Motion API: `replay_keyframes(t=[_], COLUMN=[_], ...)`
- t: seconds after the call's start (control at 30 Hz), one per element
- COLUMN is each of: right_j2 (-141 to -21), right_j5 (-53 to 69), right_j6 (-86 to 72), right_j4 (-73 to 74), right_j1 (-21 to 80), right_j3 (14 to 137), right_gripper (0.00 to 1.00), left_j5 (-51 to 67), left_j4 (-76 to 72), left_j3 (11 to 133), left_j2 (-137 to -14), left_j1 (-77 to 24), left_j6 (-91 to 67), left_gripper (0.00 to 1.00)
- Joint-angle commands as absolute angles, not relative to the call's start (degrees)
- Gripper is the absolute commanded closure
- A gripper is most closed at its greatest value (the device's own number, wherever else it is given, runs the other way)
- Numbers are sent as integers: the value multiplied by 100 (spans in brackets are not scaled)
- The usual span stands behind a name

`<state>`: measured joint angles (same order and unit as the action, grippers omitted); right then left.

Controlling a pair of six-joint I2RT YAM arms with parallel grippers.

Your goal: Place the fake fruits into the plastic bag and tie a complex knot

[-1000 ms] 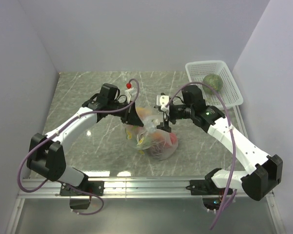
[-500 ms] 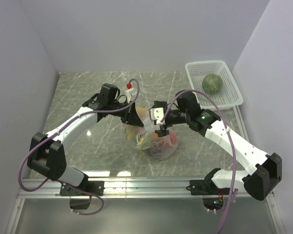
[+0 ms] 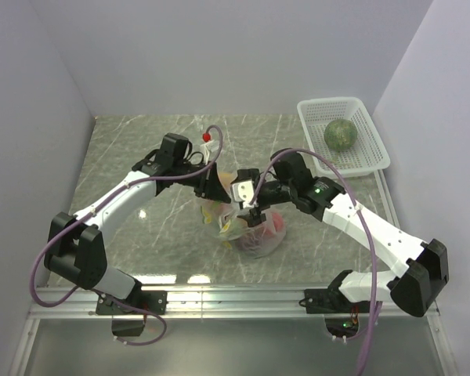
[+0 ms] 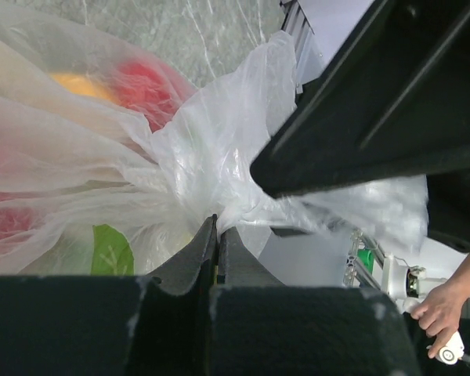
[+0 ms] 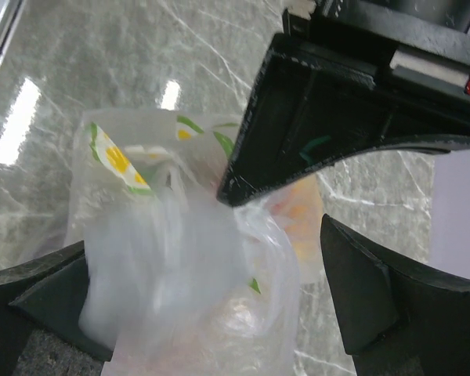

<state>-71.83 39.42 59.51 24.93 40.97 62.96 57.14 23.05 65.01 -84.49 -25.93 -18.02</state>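
Observation:
The plastic bag (image 3: 249,231) lies mid-table with red (image 3: 275,225), orange and yellow fake fruits inside. My left gripper (image 3: 212,186) is shut on a gathered fold of the bag's upper edge; in the left wrist view the jaws (image 4: 217,223) pinch the film, with red fruit (image 4: 145,82) behind it. My right gripper (image 3: 247,208) is open, its fingers straddling the bag's bunched top (image 5: 188,290) just below the left gripper's black finger (image 5: 345,102). The green melon (image 3: 341,133) sits in the white basket, outside the bag.
The white lattice basket (image 3: 368,153) stands at the back right against the wall. Both arms and a purple cable cross above the bag. Grey walls close in left, right and behind. A metal rail runs along the near edge.
My right gripper has moved left and nearer, from beside the bag to over its bunched top, close to the left gripper. The left gripper has stayed put, still holding the bag.

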Motion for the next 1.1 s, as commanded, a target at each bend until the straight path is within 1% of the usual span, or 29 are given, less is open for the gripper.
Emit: replay_keyframes(t=[0.0, 0.03, 0.13, 0.3, 0.4, 0.5, 0.53, 0.6, 0.63, 0.7, 0.73, 0.8, 0.83, 0.9, 0.93, 0.97, 1.07], right_j2=[-7093, -7101, -7242, -7497, -7523, -7646, -7681, -7761, -7796, -7927, -7980, -8147, -8191, -8314, -8349, -8411, -8455], right_j5=[3955, 3920, 3683, 3472, 3376, 3349, 3331, 3287, 3261, 3165, 3155, 3191, 3208, 3243, 3261, 3278, 3436], right_j6=[5407, 4857, 4222, 4350, 4666, 4755, 4720, 4589, 4501, 4386, 4247, 4105, 3913, 3701, 3413, 3245, 2577], right_j4=[2102, 1927, 1486, 1757, 1880, 2003, 2030, 1987, 1986, 2056, 2118, 2363, 2434, 2601, 2628, 2671, 2803], right_j1=[4184, 4184, 4157, 3947, 3868, 3797, 3762, 3718, 3666, 3648, 3630, 3604, 3612, 3612, 3612, 3612, 3621], right_j3=[6372, 6372, 6425, 6601, 6565, 6670, 6714, 6829, 6873, 7048, 7127, 7373, 7452, 7672, 7734, 7882, 7989], right_gripper=[0, 0, 0, 0, 4, 17, 24, 31, 38, 46, 54, 65, 76, 87, 97, 100, 100], left_j5=[5827, 5845, 5871, 5950, 6021, 6073, 6099, 6108, 6117, 6064, 6038, 5881, 5828, 5522, 5389, 5205, 4581], left_j4=[2030, 2004, 1969, 2153, 2206, 2241, 2259, 2390, 2460, 2644, 2706, 2803, 2830, 2813, 2795, 2734, 2295], left_j3=[6583, 6574, 6530, 6539, 6513, 6495, 6486, 6434, 6416, 6364, 6337, 6284, 6258, 6161, 6126, 6056, 5924], left_j2=[-8376, -8385, -8367, -8227, -8165, -8104, -8095, -8007, -7981, -7858, -7779, -7735, -7717, -7734, -7760, -7769, -7909], left_j1=[-2558, -2558, -2558, -2488, -2426, -2408, -2408, -2408, -2400, -2408, -2408, -2417, -2417, -2478, -2531, -2662, -2969], left_j6=[-1960, -1977, -1995, -1854, -1828, -1758, -1723, -1574, -1495, -1232, -1152, -1029, -1011, -993, -1002, -1019, -1335], left_gripper=[100, 100, 100, 100, 100, 100, 100, 100, 100, 100, 100, 100, 100, 100, 100, 100, 100])
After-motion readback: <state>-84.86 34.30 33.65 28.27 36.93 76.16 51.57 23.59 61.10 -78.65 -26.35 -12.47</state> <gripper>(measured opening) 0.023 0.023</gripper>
